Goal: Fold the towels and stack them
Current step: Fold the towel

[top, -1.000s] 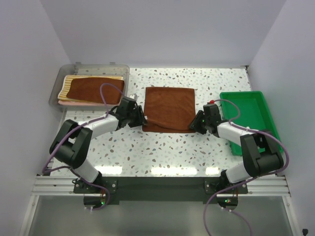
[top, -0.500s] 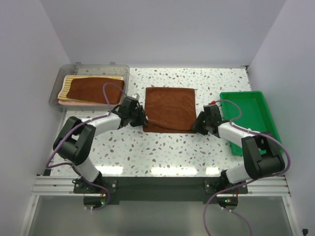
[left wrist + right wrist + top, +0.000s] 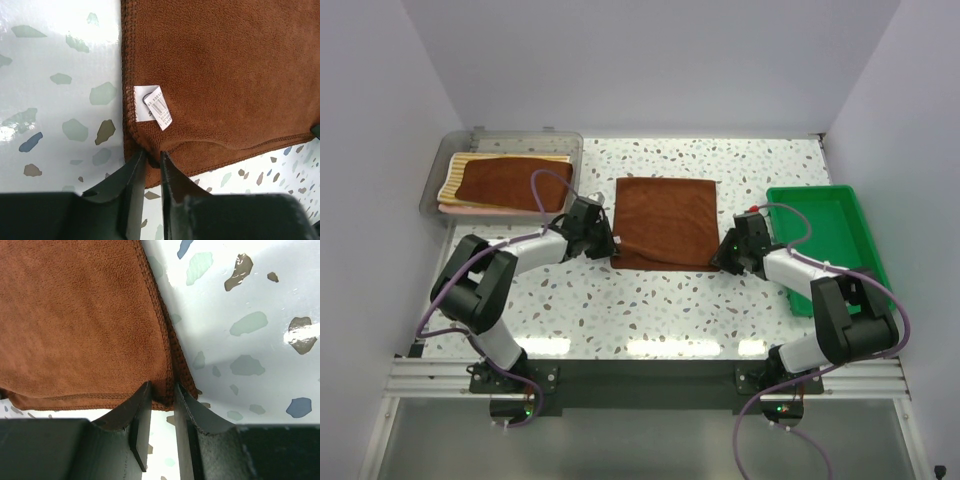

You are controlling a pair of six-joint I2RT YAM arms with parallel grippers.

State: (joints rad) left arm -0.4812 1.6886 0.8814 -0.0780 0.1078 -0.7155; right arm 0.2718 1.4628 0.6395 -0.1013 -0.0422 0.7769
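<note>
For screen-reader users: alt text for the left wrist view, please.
The left pincer pinches the corner of a rust-brown towel lying on a speckled table. A white label sits beside that corner.

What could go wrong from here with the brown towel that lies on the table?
1. The left jaws and the right jaws each pinch only the very corner of the brown towel, so the cloth may slip out during a lift.
2. Its near edge seems to show two layers. The jaws may catch just one, and the fold could come out uneven.
</note>
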